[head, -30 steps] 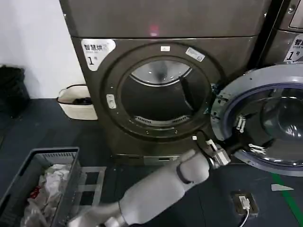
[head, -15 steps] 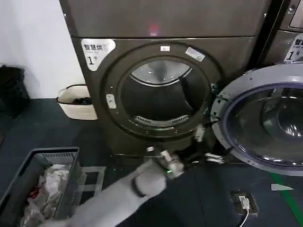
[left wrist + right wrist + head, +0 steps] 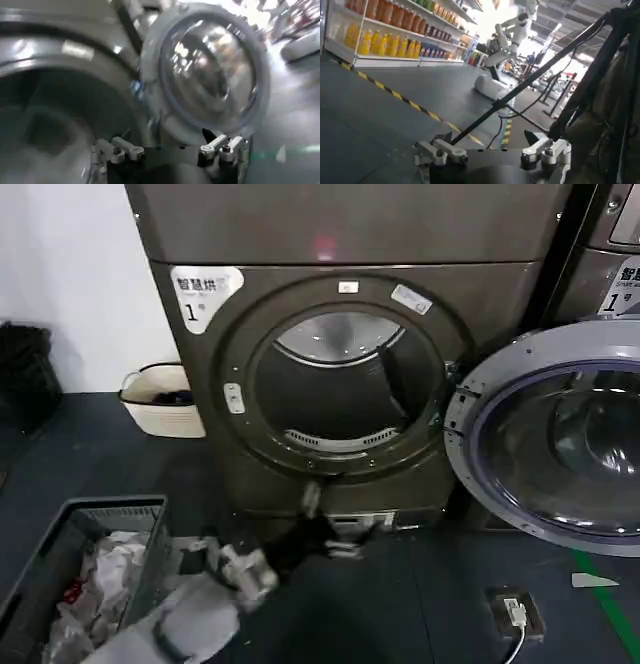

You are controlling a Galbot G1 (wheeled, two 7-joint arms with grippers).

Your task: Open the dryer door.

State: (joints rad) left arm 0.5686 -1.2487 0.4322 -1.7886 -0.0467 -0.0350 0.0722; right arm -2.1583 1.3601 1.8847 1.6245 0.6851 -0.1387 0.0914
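Door swung wide, left arm low in front of the dryer.

The door (image 3: 560, 439) hangs open to the right of the drum opening (image 3: 335, 389), grey inner face toward me. My left gripper (image 3: 335, 529) sits low under the opening, fingers apart and holding nothing. I judge the opening done; the best move is to draw clear without brushing the door. My right gripper (image 3: 492, 155) is parked, fingers apart.
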